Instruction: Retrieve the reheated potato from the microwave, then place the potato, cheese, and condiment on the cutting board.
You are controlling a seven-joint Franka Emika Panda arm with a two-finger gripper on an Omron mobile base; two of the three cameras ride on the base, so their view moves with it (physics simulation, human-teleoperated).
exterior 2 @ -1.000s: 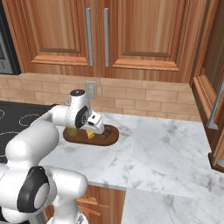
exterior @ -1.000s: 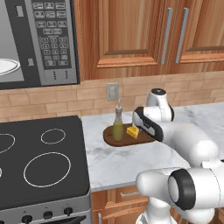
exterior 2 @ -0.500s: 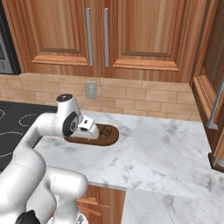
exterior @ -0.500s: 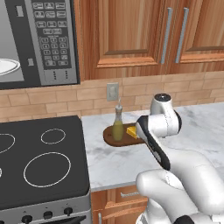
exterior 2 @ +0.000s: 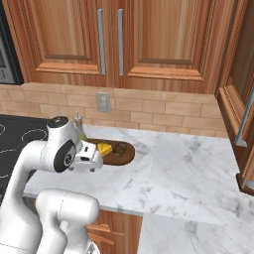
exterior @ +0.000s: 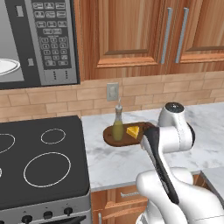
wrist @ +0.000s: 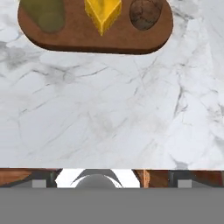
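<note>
The dark oval cutting board (wrist: 94, 35) lies on the marble counter with three things on it. In the hand view the olive-green condiment (wrist: 43, 15) stands at its left, the yellow cheese (wrist: 103, 13) in the middle and the brown potato (wrist: 145, 13) at its right. From the base I see the board (exterior: 110, 136) with the condiment bottle (exterior: 117, 127) and cheese (exterior: 133, 131); my arm covers its right end. My gripper (exterior 2: 94, 161) hangs over bare counter just in front of the board (exterior 2: 124, 158), open and holding nothing. The microwave (exterior: 50, 39) is at upper left.
A white plate (exterior: 5, 69) shows inside the microwave. A black stovetop (exterior: 39, 166) sits left of the counter. Wooden cabinets (exterior 2: 114, 39) hang above, with a wall outlet (exterior: 113, 92) behind the board. Open marble counter (exterior 2: 188, 173) stretches to the right.
My arm has drawn back from over the board toward the base, the hand now in front of it. The potato, cheese and bottle stay put on the board.
</note>
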